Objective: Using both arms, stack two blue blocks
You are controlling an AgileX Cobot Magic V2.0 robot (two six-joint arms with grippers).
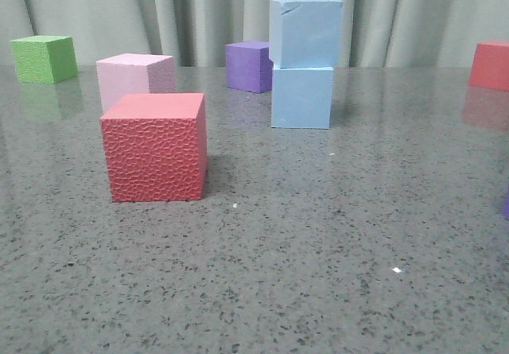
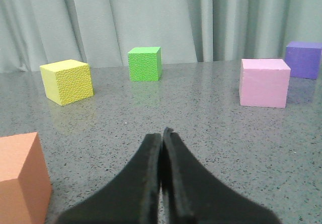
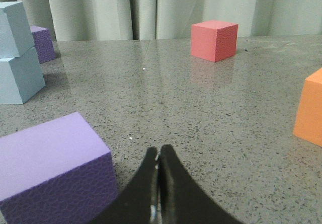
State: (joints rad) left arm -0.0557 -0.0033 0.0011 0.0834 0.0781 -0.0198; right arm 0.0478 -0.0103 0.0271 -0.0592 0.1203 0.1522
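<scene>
Front view: the two blue blocks are stacked on the grey table (image 1: 334,235), at about one o'clock from the centre. The upper blue block (image 1: 306,33) sits slightly skewed on the lower blue block (image 1: 301,98), with a nick near its top edge. A red cube (image 1: 154,146) stands at eight o'clock of the stack, a pink cube (image 1: 134,79) behind it, a purple cube (image 1: 249,65) just behind the stack.

Left wrist view: the left gripper (image 2: 163,133) has its fingers pressed together, holding nothing. A green cube (image 2: 145,63) stands at twelve o'clock from it.

Right wrist view: the right gripper (image 3: 158,151) is likewise closed and empty. The stack is at ten o'clock from it, well apart.
</scene>
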